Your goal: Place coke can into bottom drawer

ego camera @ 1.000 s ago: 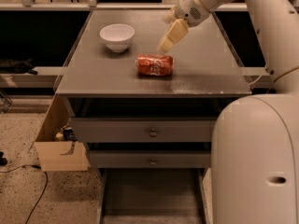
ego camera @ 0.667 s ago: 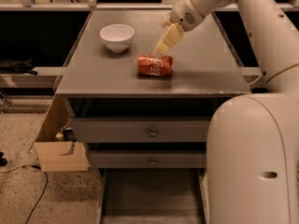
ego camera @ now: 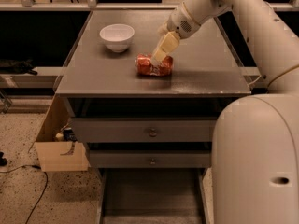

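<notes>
The coke can [ego camera: 155,66] lies on its side near the middle of the grey cabinet top [ego camera: 205,73]. My gripper [ego camera: 160,56] reaches down from the upper right and sits right over the can's top, at or just above it. The bottom drawer [ego camera: 149,195] is pulled out below the two closed upper drawers, and its grey floor shows nothing in it. My arm crosses the right half of the cabinet top.
A white bowl [ego camera: 117,36] stands on the cabinet top, left and behind the can. An open cardboard box [ego camera: 58,148] stands on the floor left of the drawers. My white body [ego camera: 257,162] fills the right foreground, next to the open drawer.
My gripper has moved down and to the left, from above and behind the can to right over it. The can and bowl have not moved.
</notes>
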`<act>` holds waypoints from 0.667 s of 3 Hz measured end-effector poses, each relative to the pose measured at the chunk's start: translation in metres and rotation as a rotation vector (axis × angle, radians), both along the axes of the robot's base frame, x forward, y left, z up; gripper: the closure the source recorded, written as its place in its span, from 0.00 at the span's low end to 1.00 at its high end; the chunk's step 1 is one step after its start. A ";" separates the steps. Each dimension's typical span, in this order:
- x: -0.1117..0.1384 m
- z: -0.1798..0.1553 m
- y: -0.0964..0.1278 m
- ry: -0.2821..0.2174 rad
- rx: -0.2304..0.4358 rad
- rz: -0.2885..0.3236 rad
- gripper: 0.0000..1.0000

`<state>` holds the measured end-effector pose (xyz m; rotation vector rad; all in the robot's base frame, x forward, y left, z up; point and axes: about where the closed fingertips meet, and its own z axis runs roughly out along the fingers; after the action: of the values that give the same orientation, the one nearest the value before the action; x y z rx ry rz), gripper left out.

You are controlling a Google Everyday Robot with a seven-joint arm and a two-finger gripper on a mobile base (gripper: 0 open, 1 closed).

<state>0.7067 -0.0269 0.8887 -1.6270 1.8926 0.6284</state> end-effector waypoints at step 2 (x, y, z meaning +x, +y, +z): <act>-0.035 -0.049 -0.006 0.087 -0.018 -0.023 0.00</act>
<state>0.6716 -0.0333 0.8399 -1.6100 1.9818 0.6852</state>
